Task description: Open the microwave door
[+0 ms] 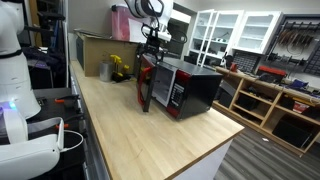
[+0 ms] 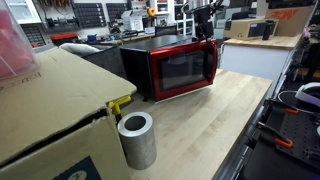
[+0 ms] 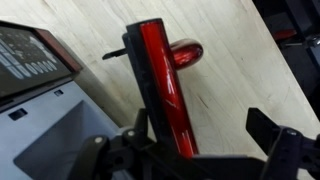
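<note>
The microwave [image 1: 195, 90] stands on a wooden counter [image 1: 140, 135], black-bodied with a red front [image 2: 182, 68]. In an exterior view the microwave door [image 1: 146, 85] stands swung out from the body. From the wrist view I look down on the door's red top edge [image 3: 160, 80], with the keypad panel [image 3: 25, 55] at the upper left. My gripper [image 3: 200, 122] hangs just above this edge, open. The edge runs between its fingers, close to one finger [image 3: 138, 128] and well clear of the opposite one. Nothing is gripped. Both exterior views show the gripper [image 1: 152, 48] [image 2: 207, 30] over the door's end.
A brown cardboard box [image 1: 95, 48] [image 2: 50, 115] sits behind the microwave. Beside it stand a grey cylinder [image 2: 137, 140] and a yellow object [image 1: 120, 68]. The counter drops off on the shelving side [image 1: 270, 100]. Bare wood lies in front of the door [image 3: 240, 70].
</note>
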Controlling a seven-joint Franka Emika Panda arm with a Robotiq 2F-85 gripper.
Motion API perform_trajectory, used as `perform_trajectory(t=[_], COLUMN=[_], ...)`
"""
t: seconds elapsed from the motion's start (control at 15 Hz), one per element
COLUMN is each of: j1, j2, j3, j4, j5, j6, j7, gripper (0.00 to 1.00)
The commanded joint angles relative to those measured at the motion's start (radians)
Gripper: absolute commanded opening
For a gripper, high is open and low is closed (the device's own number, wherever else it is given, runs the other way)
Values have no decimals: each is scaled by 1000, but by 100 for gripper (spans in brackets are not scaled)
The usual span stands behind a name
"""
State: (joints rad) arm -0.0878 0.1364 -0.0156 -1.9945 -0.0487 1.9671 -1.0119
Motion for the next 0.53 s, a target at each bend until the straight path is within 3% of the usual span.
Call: perform_trajectory(t=[0.0,0.47], j1=[14,40], j2=[-56,-157], j3=[10,11], j4=[-50,-161], j5=[21,22], j6=[-30,-43], j7=[-8,-1], gripper=[100,100])
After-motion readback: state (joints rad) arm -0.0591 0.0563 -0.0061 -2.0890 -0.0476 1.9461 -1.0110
